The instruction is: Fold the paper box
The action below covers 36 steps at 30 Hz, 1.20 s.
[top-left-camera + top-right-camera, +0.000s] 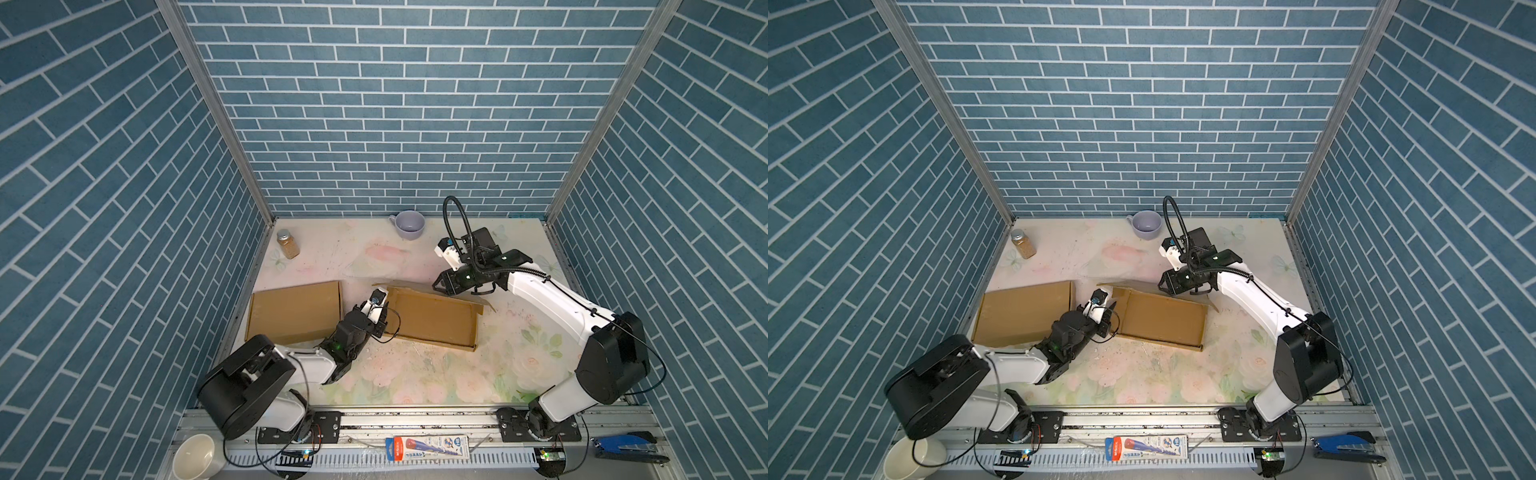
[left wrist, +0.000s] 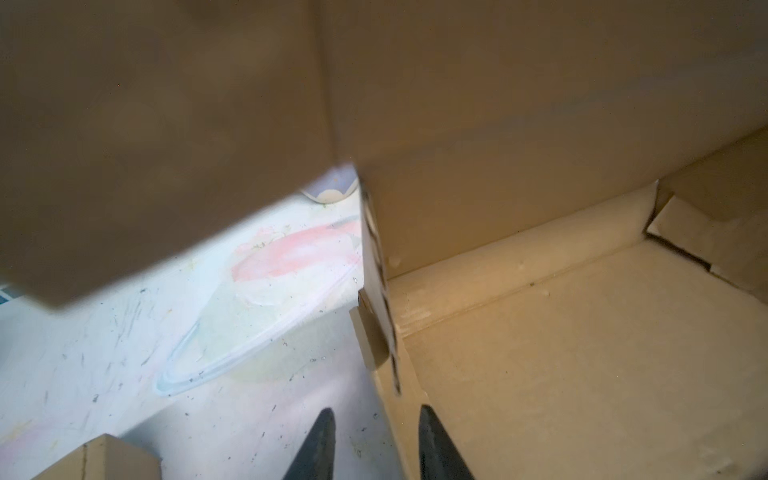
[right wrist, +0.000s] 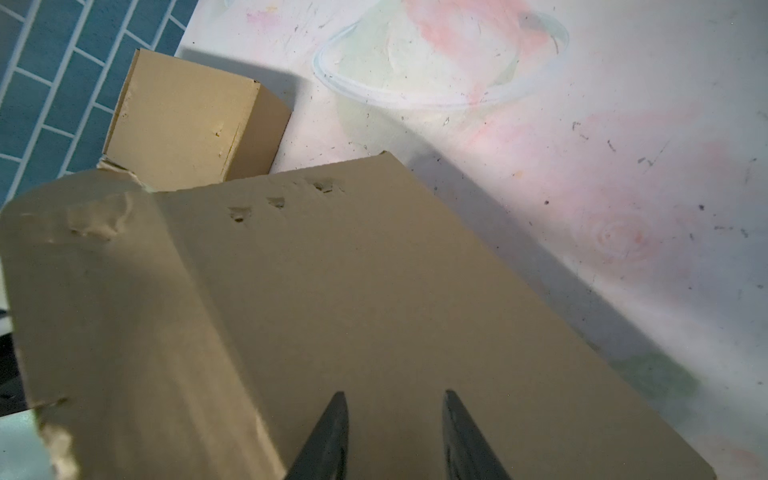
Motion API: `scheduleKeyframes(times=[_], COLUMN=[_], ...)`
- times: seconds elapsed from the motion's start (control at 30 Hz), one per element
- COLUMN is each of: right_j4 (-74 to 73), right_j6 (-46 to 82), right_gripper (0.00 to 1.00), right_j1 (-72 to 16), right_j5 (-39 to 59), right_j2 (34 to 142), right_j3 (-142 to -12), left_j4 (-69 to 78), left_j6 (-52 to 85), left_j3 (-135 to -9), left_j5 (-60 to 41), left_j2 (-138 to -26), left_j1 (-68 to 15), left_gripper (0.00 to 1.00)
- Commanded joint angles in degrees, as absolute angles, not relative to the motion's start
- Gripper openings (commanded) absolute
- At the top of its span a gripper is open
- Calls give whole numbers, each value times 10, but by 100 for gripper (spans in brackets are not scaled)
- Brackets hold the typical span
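In both top views the paper box lies open as a shallow tray mid-table, with its far flap raised. The left gripper sits at the box's left end. The right gripper hangs over the box's far edge, near the middle. A closed cardboard box lies just left of the paper box, and a mug stands well beyond it.

In the left wrist view the fingers are parted. One is outside the box's end wall and the other inside, and they clamp nothing.

In the right wrist view the fingers stand spread over the raised flap. Whether they touch it, I cannot tell.
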State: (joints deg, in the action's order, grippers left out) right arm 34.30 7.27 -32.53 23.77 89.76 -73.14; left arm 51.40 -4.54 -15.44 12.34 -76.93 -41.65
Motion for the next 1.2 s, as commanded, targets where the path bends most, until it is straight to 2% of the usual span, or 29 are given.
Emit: scheduleKeyframes(times=[0.0, 0.4, 0.5, 0.63, 0.8, 0.93, 1.17], right_j4=[314, 284, 281, 271, 241, 180, 141], right_j6=[91, 97, 91, 79, 83, 104, 124], right_gripper=[37, 34, 34, 33, 33, 33, 33], right_j1=[-334, -375, -394, -425, -453, -455, -454], right_j5=[244, 193, 161, 126, 89, 89, 91], right_j2=[876, 875, 881, 886, 904, 912, 916], right_j3=[-701, -646, -635, -618, -587, -549, -523], left_j4=[436, 137, 95, 69, 25, 43, 87], left_j6=[-32, 19, 17, 17, 31, 53, 94], left_j3=[-148, -170, -199, -262, -374, -398, -408], left_j5=[146, 257, 255, 177, 28, -40, -111], left_j2=[-709, -421, -398, -455, -620, -721, -818], left_j1=[-421, -420, -420, -419, -418, -414, -389], left_gripper=[35, 33, 33, 37, 38, 37, 36])
